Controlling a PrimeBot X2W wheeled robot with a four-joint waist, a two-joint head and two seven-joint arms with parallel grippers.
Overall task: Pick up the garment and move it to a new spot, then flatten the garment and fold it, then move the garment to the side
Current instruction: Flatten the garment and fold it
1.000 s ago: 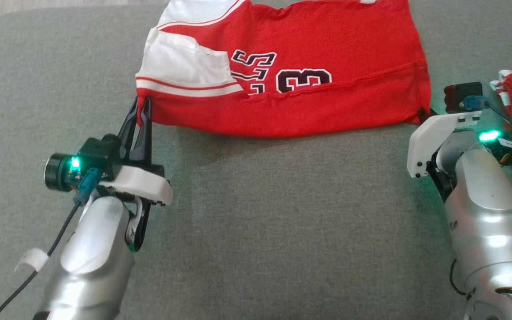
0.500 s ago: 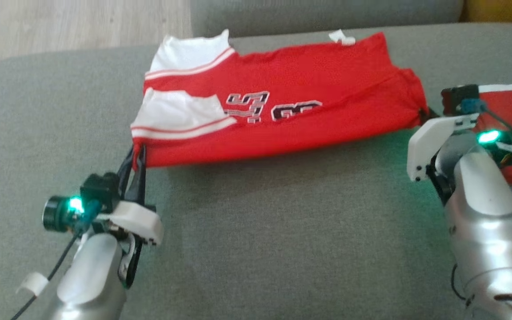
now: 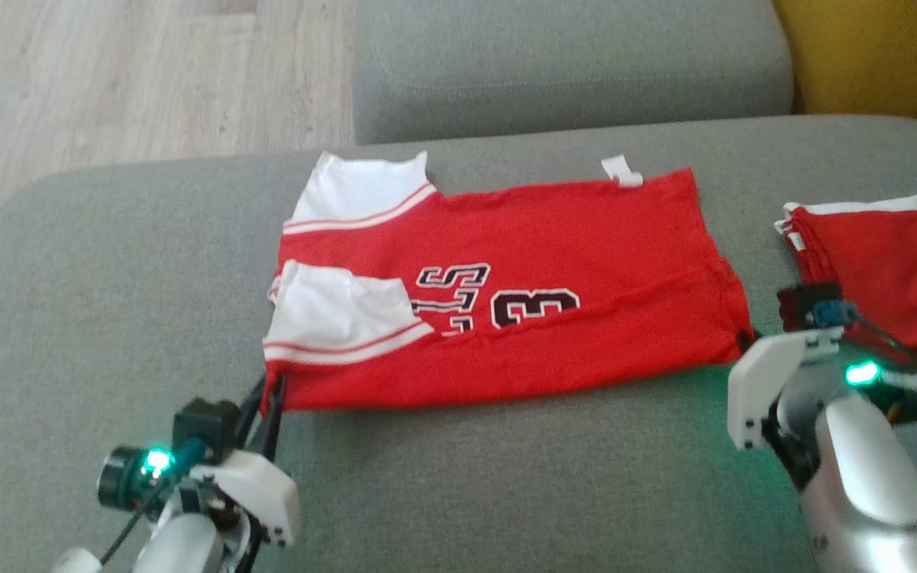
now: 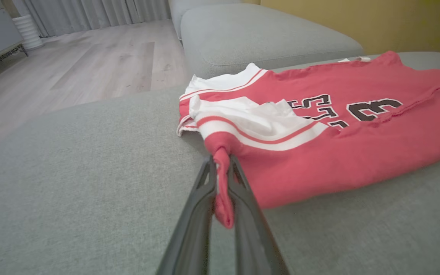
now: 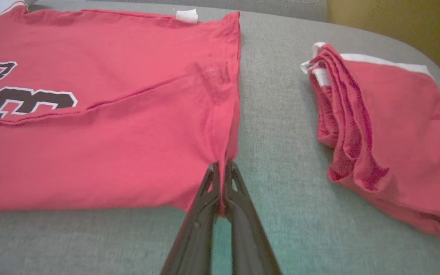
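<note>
Garment (image 3: 522,278) lies spread across the grey cushion (image 3: 466,493), white sleeves to the left, its near part folded over the black print. We find the left gripper (image 4: 220,168) clamped on the garment's near left corner, red cloth bunched between its fingers. Its forearm rises from the near left, fingers pointing far. We find the right gripper (image 5: 222,168) pinched tight on the near right corner, its forearm coming in from the near right. We note a second red garment (image 3: 880,263) lying folded further right, apart from the first.
</note>
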